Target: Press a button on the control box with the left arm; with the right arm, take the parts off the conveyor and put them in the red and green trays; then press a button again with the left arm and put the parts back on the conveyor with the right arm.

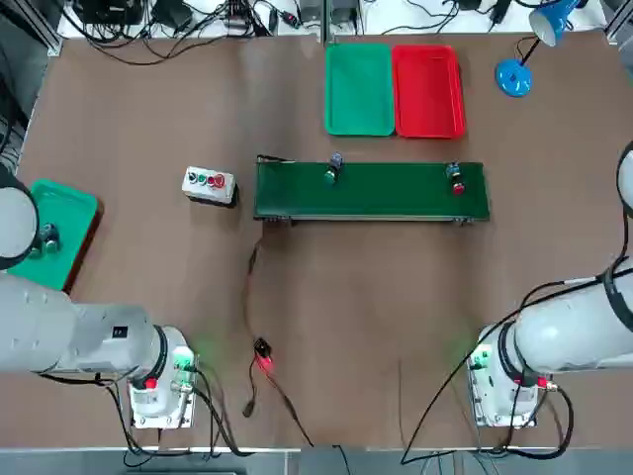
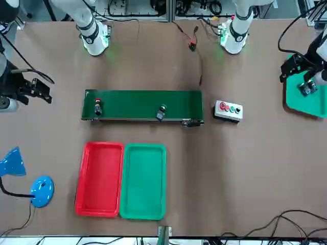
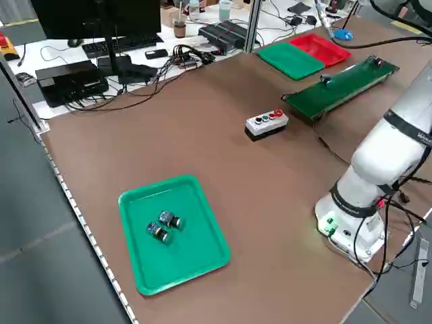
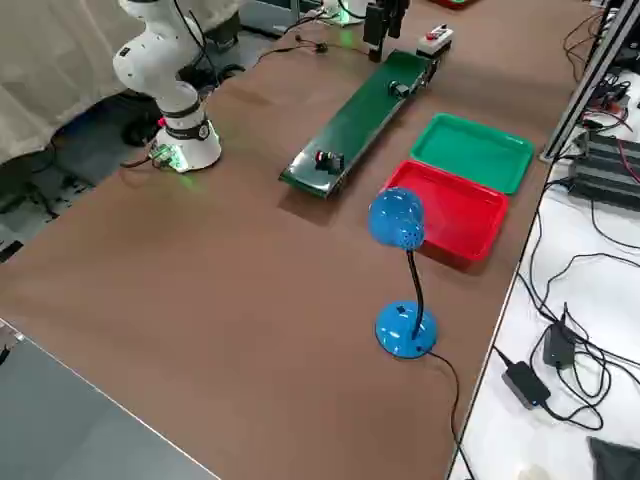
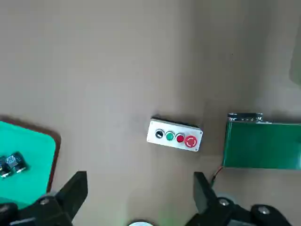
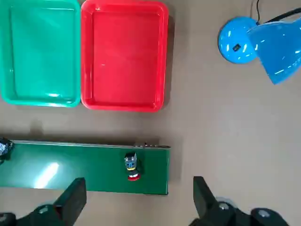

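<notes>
Left fingers [image 5: 136, 207] wide apart, holding nothing, high over the tabletop [image 1: 138, 109]. Control box [image 5: 174, 135] just ahead of them, hard and steady, best pushed straight down on a button. Another green tray [image 5: 23, 160] off to one side. Right fingers [image 6: 136, 207] wide apart too, empty. Red-capped part [image 6: 131, 167] on the conveyor [image 6: 84, 167] just ahead, green-capped part [image 1: 332, 170] farther along. Probably tiny, light, easy to tip; pinch the dark bodies. Green tray [image 6: 40, 52] and red tray [image 6: 123, 55] beyond, blue lamp [image 6: 263, 37] aside. Nothing blocking.
</notes>
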You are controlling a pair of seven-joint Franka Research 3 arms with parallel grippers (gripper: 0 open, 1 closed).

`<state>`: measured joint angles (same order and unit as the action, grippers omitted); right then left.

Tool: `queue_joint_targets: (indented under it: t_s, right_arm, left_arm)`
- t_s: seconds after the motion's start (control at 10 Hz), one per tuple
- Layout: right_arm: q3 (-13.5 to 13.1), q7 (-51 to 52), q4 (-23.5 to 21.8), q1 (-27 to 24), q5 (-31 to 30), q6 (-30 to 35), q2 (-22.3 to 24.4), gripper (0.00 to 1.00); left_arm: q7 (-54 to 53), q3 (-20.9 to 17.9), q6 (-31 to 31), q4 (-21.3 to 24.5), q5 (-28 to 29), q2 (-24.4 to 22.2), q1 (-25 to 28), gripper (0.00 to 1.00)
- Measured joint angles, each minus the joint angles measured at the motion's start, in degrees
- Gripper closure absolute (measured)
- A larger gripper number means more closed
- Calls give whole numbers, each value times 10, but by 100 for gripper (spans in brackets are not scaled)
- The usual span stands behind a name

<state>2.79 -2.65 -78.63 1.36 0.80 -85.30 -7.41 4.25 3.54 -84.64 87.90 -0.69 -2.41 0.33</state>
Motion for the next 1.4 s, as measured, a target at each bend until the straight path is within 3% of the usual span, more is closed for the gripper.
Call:
queue_joint_targets:
  t_s: [0.7, 1.1, 1.3, 1.4]
  right_arm:
    - [-1, 0, 0, 0, -1, 13, 0, 0]
    - [-1, 0, 0, 0, -1, 16, 0, 0]
    - [-1, 0, 0, 0, -1, 16, 0, 0]
    - [-1, 0, 0, 0, -1, 16, 0, 0]
  left_arm:
    - [6, -5, 1, 2, 0, 0, -3, 3]
    - [14, -1, -8, 50, 0, -4, -3, 66]
    - [14, 0, -61, 130, -9, -37, -4, 96]
    - [14, 2, -98, 185, -12, -62, -6, 99]
